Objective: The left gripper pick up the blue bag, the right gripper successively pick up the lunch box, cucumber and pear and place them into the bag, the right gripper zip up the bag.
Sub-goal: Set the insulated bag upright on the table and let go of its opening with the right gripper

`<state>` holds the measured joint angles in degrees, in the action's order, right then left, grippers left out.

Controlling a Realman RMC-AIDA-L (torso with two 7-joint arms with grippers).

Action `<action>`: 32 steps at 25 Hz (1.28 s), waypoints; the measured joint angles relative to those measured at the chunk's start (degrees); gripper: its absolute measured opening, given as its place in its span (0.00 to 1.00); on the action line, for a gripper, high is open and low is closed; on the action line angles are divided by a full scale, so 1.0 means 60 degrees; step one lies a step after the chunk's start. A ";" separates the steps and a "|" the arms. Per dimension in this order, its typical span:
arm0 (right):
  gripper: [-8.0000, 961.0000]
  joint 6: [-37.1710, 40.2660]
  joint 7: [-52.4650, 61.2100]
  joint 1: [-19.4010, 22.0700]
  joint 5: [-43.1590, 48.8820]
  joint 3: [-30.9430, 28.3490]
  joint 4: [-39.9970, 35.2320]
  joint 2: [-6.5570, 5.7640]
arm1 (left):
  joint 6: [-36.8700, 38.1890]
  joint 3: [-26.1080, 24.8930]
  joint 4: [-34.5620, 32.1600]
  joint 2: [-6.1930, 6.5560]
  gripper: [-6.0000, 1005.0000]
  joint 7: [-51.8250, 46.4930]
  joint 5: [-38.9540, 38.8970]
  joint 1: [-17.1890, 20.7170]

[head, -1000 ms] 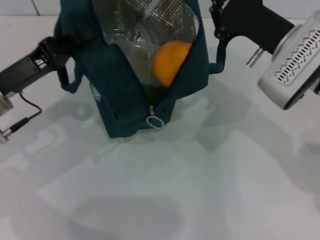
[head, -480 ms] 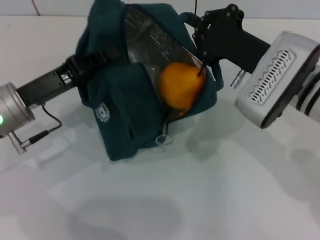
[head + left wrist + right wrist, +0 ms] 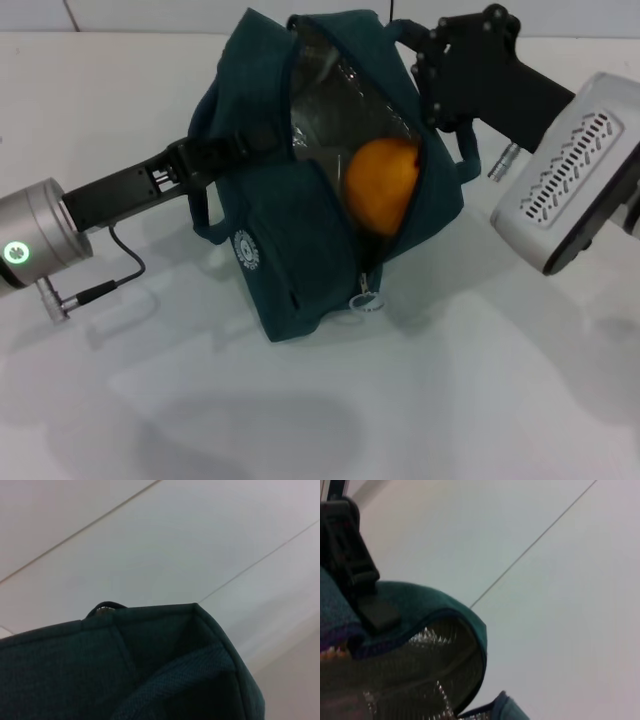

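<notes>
The blue bag [image 3: 330,190] stands tilted on the white table [image 3: 450,400], its mouth gaping to show silver lining and the pear [image 3: 381,184] resting inside; the lunch box and cucumber cannot be made out in any view and, judging by the task, probably lie beneath the fruit. The left gripper [image 3: 232,152] is clamped on the bag's near side by a handle, steadying it, while the right gripper [image 3: 432,60] sits at the far rim of the opening, and whether its fingers are parted or closed cannot be told. Loading looks finished, so the step in hand is likely the zipping: the next move calls for the right arm to travel down to the ring zip pull [image 3: 364,301] at the low end of the opening, grasp it, and draw it along. Only the head view shows fruit and pull; the left wrist view offers just dark fabric, the right wrist view the foil-lined rim.
</notes>
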<state>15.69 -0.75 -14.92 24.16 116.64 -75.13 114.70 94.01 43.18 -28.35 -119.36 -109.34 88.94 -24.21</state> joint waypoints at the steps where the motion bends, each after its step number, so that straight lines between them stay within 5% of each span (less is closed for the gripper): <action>1: 0.05 -0.0100 0.0004 0.0092 0.0047 0.0023 -0.0087 -0.0002 | 0.0002 0.0020 0.0008 0.0000 0.08 0.0005 0.0001 0.0002; 14: 0.05 0.1680 0.2023 -0.0698 -0.0015 0.0040 0.1551 -0.0076 | 0.0011 0.0040 0.0042 -0.0013 0.08 0.0040 0.0007 0.0086; 22: 0.05 0.3295 0.4268 -0.1038 0.0131 -0.0185 0.2189 -0.0922 | 0.0020 0.0040 -0.0019 0.0000 0.08 0.0044 -0.0043 0.0124; 25: 0.05 0.4284 0.5367 -0.0760 0.0898 -0.0544 0.2115 -0.1299 | 0.0086 0.0039 -0.0021 0.0001 0.08 0.0044 -0.0049 0.0123; 27: 0.05 0.5152 0.6449 -0.0412 0.1910 -0.1255 0.2096 -0.1374 | 0.0153 0.0039 -0.0022 0.0001 0.08 0.0047 -0.0048 0.0123; 32: 0.06 0.7178 0.8834 0.0330 0.4710 -0.3809 0.2075 -0.0985 | 0.0455 0.0041 0.0025 -0.0011 0.08 0.0144 -0.0043 0.0136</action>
<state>58.76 52.26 -12.94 52.42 93.78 -62.68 108.80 96.75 43.43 -28.20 -119.43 -108.47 88.68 -23.39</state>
